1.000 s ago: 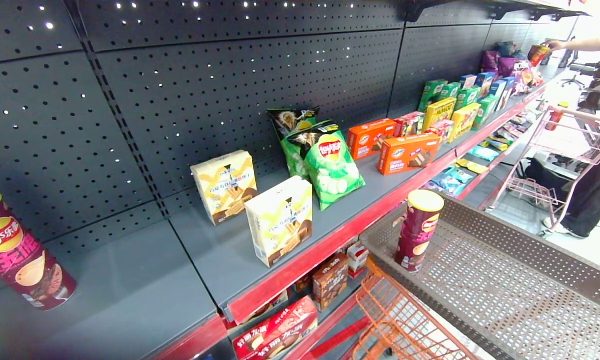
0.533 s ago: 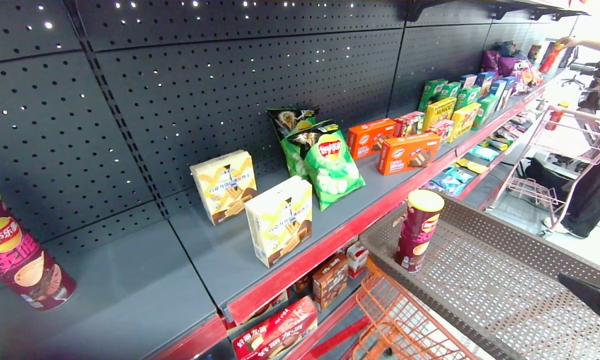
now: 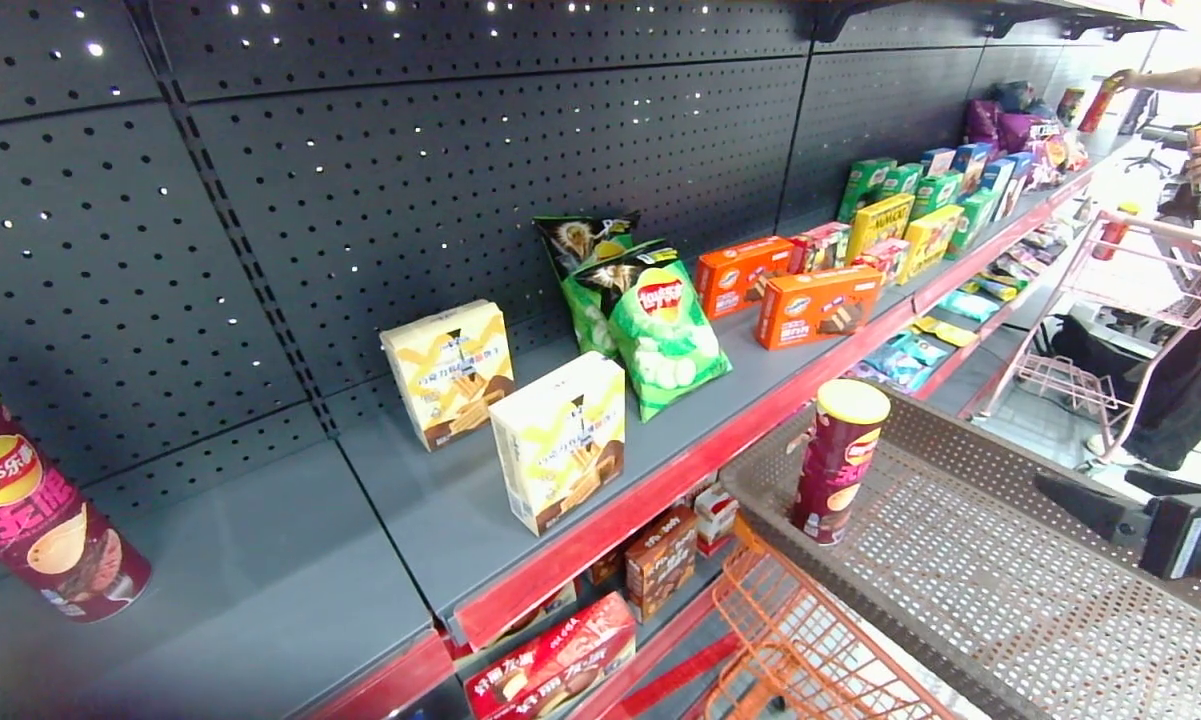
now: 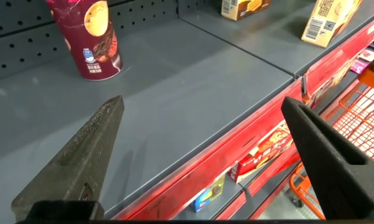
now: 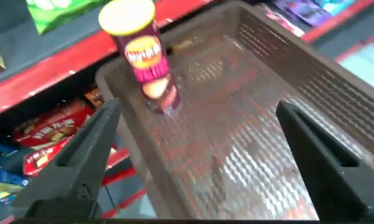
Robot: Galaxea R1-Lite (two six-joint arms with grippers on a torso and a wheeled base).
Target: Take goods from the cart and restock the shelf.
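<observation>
1. My right hand (image 5: 199, 111): fingers apart, nothing between them, hanging over the perforated cart tray (image 5: 280, 155).
2. The chip can (image 5: 143, 56) stands upright in the tray corner next to the shelf's red edge. It is ahead of my right hand and not touched.
3. My left hand (image 4: 202, 104): fingers apart, empty, above a bare stretch of the grey shelf (image 4: 193, 81), near its front edge.
4. A second chip can (image 4: 87, 37) stands on the shelf close to the pegboard back, clear of my left hand.
5. Farther along the shelf are two cream boxes (image 3: 560, 440), green chip bags (image 3: 660, 330) and orange boxes (image 3: 815, 305).
</observation>
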